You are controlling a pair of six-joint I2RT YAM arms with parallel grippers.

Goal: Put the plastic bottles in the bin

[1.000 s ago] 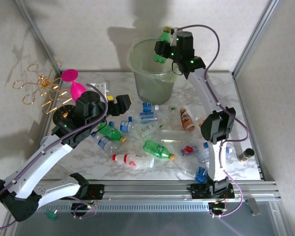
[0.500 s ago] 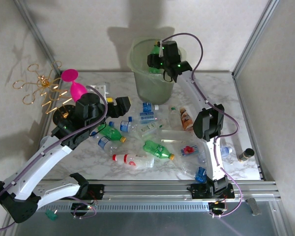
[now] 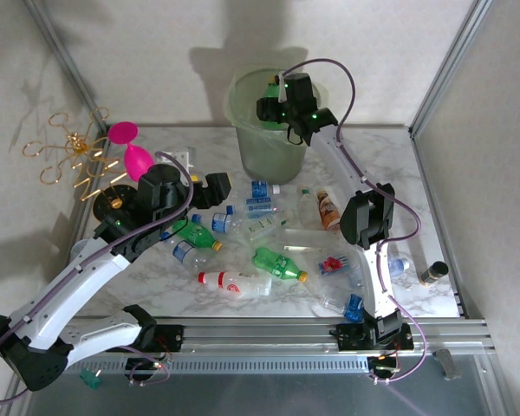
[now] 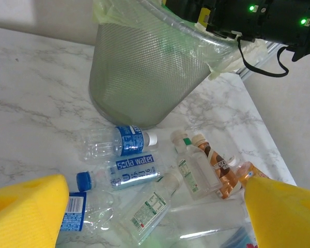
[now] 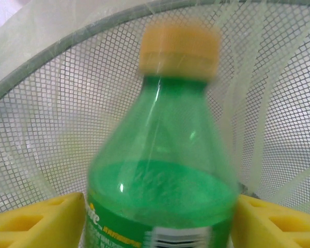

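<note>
Lowered into bin (image 3: 269,152), right fingers (image 5: 36,222) flank green bottle (image 5: 160,170), grip unclear; left fingers (image 4: 26,206) spread.

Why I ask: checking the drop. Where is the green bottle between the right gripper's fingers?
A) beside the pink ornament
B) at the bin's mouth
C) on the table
B: the green bottle shows against the bin's mesh wall, and from above the right gripper is over its mouth.

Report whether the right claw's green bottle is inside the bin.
Inside: the green bottle, between pads of the right claw, has the bin's mesh wall around it.
</note>
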